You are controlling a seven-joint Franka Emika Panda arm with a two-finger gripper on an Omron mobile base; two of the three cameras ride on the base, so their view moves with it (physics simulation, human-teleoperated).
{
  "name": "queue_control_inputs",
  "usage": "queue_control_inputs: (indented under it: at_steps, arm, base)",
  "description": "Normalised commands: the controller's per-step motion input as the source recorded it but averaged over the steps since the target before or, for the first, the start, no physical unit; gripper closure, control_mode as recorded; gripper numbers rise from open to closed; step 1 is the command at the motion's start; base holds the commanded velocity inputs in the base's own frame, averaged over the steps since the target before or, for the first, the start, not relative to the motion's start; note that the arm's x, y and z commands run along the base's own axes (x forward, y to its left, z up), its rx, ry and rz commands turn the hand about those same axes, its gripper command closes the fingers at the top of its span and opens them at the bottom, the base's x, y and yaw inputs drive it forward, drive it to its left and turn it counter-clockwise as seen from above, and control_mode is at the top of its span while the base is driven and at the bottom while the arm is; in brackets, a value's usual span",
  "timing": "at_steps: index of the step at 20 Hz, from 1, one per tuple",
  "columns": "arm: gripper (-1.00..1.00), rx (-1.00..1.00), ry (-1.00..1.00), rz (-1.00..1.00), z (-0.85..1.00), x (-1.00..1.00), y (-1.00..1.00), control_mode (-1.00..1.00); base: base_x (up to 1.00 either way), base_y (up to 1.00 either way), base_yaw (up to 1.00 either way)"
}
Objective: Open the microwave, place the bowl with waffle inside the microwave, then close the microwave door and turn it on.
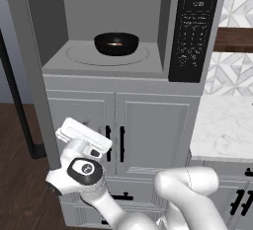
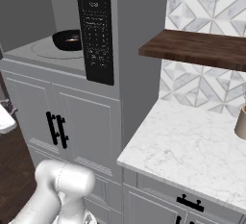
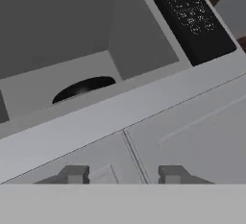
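Note:
The microwave [image 1: 113, 78] stands open, and its grey cavity shows. The black bowl [image 1: 116, 44] sits on the round turntable [image 1: 79, 55] inside, with just a glint of orange-brown waffle in it. The bowl [image 2: 67, 40] also shows from the right, and from my hand its rim [image 3: 84, 87] peeks over the cavity sill. The microwave door [image 1: 37, 76] is swung out to the left and seen edge-on, its black bar handle [image 1: 17, 100] beyond it. My gripper [image 1: 76, 125] hangs low, below the cavity and right beside the door's lower edge. It is open [image 3: 124, 175] with nothing between its fingertips [image 3: 74, 174]. The black keypad panel [image 1: 195, 26] is on the right.
Grey cabinet doors with short black handles [image 1: 114, 142] lie under the microwave. A marble counter [image 2: 192, 146] runs to the right, with a wooden shelf [image 2: 202, 47] above it and a beige vessel [image 2: 241, 122] at the far right edge. Dark wood floor [image 1: 20, 189] lies at the left.

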Motion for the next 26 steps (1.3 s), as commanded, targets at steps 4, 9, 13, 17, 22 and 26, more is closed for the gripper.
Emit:
queue_control_inputs:
  at_steps: [4, 9, 13, 17, 22, 26]
  arm:
    - [1.00, -0.10, 0.00, -0.02, 0.00, -0.01, 0.77, -1.00]
    - [1.00, -0.09, -0.02, 0.00, 0.00, -0.01, 0.73, -1.00]
    - [1.00, -0.09, -0.16, 0.00, -0.06, -0.04, 0.41, -1.00]
    - [1.00, -0.11, -0.28, 0.00, -0.16, -0.14, 0.24, -1.00]
    - [1.00, -0.08, -0.35, 0.00, -0.04, -0.20, 0.34, -1.00]
    - [1.00, 0.00, -0.34, 0.00, 0.13, -0.31, 0.36, -1.00]
  base:
    - [0.00, 0.00, 0.00]
    - [0.00, 0.00, 0.00]
    - [0.00, 0.00, 0.00]
    - [0.00, 0.00, 0.00]
    - [0.00, 0.00, 0.00]
    - [0.00, 0.00, 0.00]
